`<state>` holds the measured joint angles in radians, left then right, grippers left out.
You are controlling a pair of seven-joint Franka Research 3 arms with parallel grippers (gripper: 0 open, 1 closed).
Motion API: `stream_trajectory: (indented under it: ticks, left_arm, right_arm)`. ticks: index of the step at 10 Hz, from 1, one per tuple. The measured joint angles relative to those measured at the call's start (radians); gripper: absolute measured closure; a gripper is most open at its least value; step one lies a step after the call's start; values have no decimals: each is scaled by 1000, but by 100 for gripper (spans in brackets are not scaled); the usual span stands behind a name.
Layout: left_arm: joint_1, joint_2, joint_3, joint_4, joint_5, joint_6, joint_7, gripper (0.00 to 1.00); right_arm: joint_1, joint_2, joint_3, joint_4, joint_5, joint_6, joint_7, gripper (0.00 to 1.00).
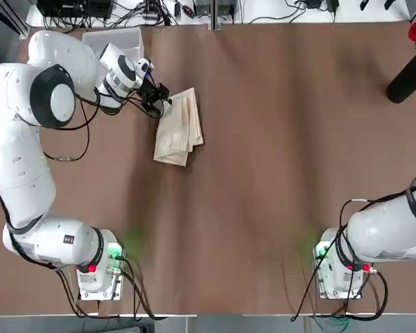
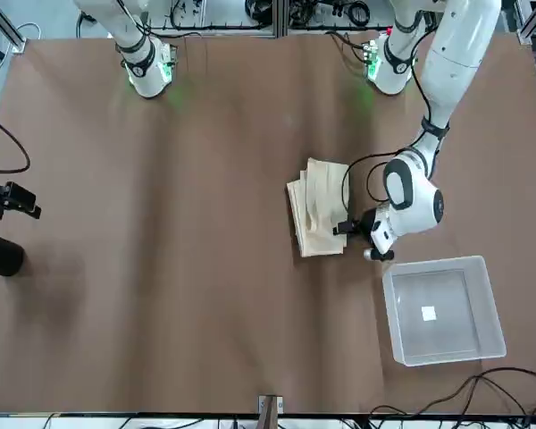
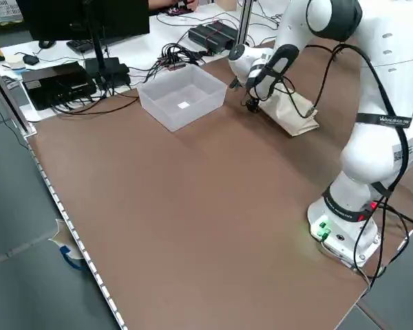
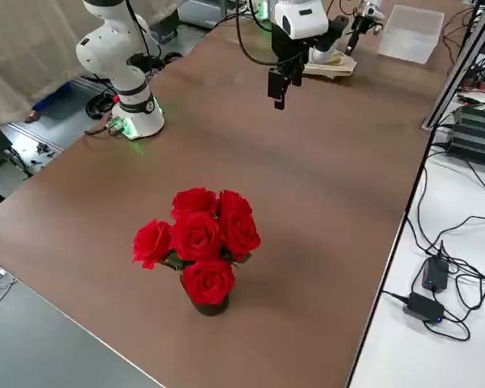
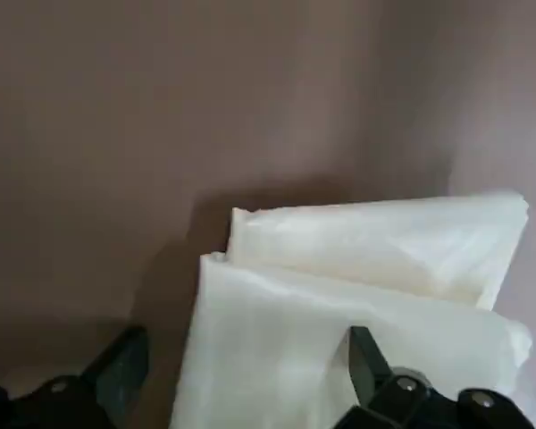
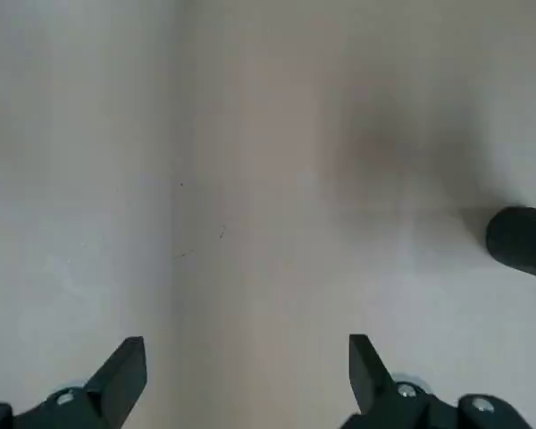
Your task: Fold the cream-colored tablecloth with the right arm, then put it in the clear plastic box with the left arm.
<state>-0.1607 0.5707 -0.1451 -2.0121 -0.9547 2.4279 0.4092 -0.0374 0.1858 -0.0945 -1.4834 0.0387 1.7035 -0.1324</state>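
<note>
1. My left gripper (image 1: 159,104) sits low at the edge of the cream-colored tablecloth (image 1: 179,127), on the side nearest the clear plastic box (image 2: 442,309); in the left wrist view my two fingers (image 5: 116,371) are spread apart, with the folded edge of the cloth lying between them and nothing pinched.
2. The tablecloth lies in flat stacked layers on the table, on my left half and toward the far side, just beside the box but apart from it.
3. The box stands upright at the far left corner of the table, with a small white mark on its bottom.
4. My right gripper (image 4: 278,83) hangs above bare table well away from the cloth, near my right edge; in the right wrist view its fingers (image 6: 121,374) are spread wide and hold nothing.
5. The table (image 1: 277,139) is covered by a plain brown surface with faint creases running across it.
6. A bunch of red roses (image 4: 197,241) in a dark vase stands on the table toward the far right corner.
7. Both arm bases glow green and red at the near edge.
8. Beyond the far edge, a white bench carries black cables (image 3: 172,53), power bricks and a dark monitor (image 3: 89,20).
</note>
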Motion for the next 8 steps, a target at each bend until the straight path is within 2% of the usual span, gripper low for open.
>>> stream_trajectory:
  ticks: [5,8]
  left_arm:
    - [-12,78,-60,89,-57,82,-5,0]
    - [-12,88,-66,103,-61,84,-5,2]
  right_arm:
    - [0,0,0,0,0,0,1,0]
    - [0,0,0,0,0,-1,5,0]
